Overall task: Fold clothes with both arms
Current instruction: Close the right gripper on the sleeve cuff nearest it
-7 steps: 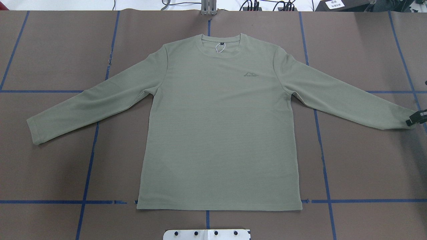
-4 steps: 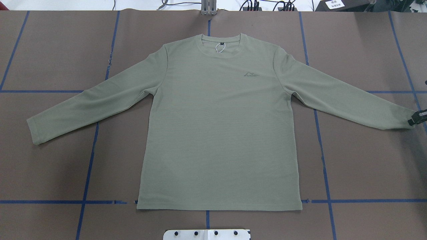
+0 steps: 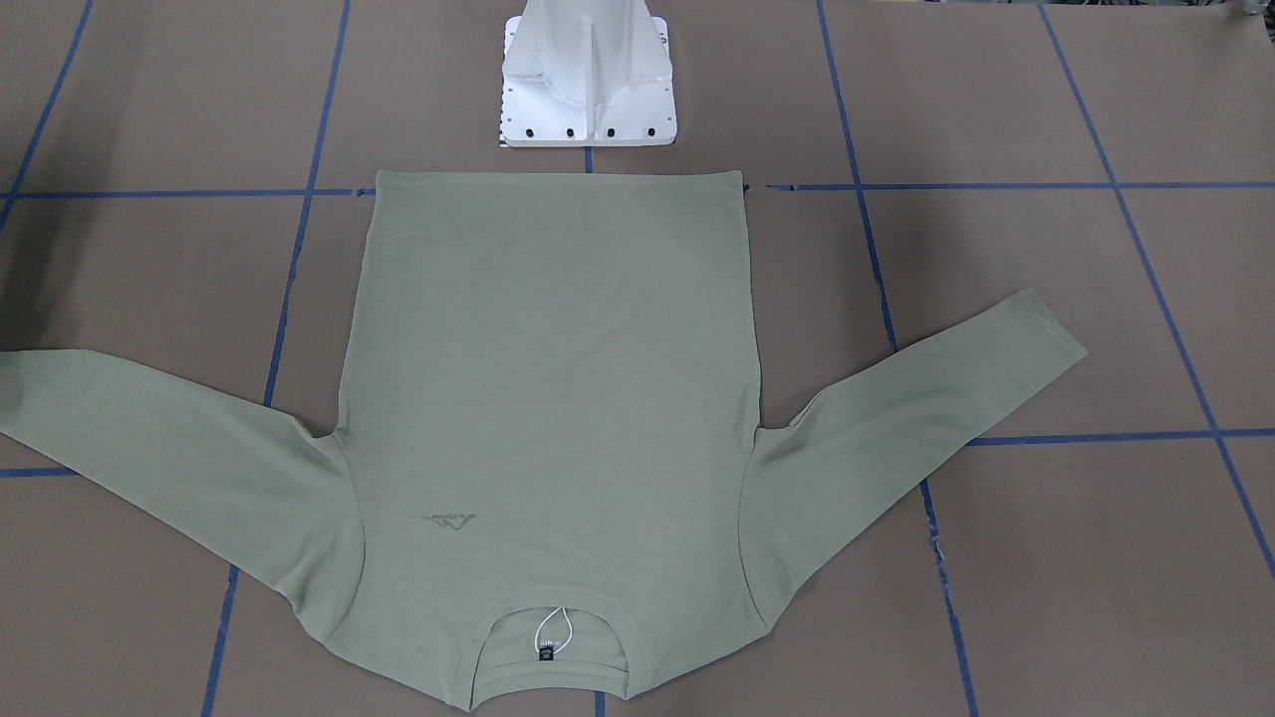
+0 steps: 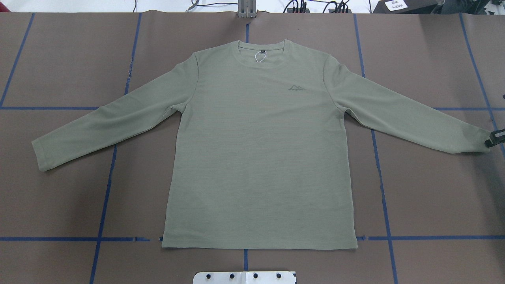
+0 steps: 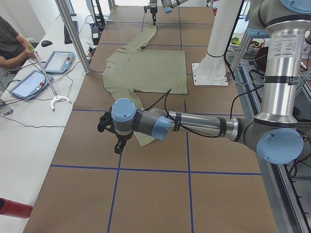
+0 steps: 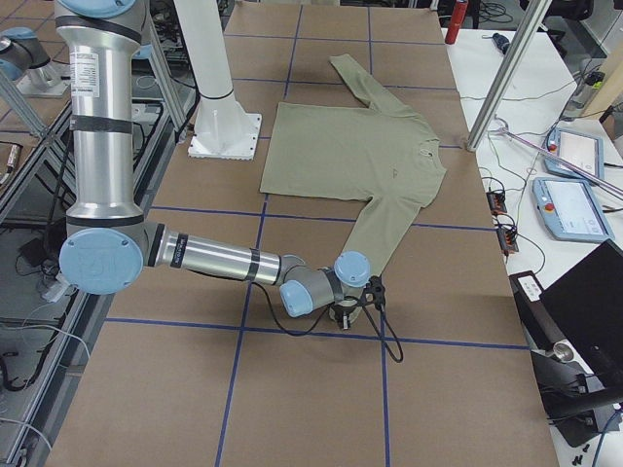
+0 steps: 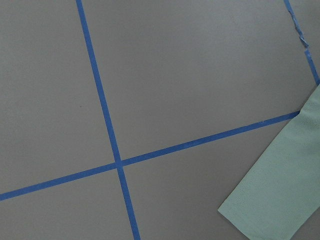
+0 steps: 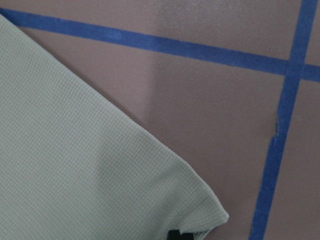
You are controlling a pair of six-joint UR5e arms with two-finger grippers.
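Observation:
The pale green long-sleeved shirt [image 4: 260, 150] lies flat and face up on the brown table, sleeves spread, neck toward the far edge. At the overhead view's right edge, my right gripper [image 4: 494, 139] sits at the right sleeve's cuff. In the right wrist view the cuff [image 8: 190, 210] puckers around a black fingertip [image 8: 179, 234], so it looks shut on the cuff. My left gripper [image 5: 116, 143] shows only in the exterior left view, hovering just beyond the left sleeve's cuff [image 7: 280, 200]. I cannot tell whether it is open or shut.
Blue tape lines [image 4: 103, 205] grid the table. The white pedestal base [image 3: 588, 90] stands just behind the shirt's hem. A side table with tablets [image 5: 58, 60], cables and a seated person [image 5: 12, 41] runs along the far edge.
My right gripper has slid a little further right at the sleeve cuff, and the cuff's tip has followed slightly. The rest of the shirt has not moved.

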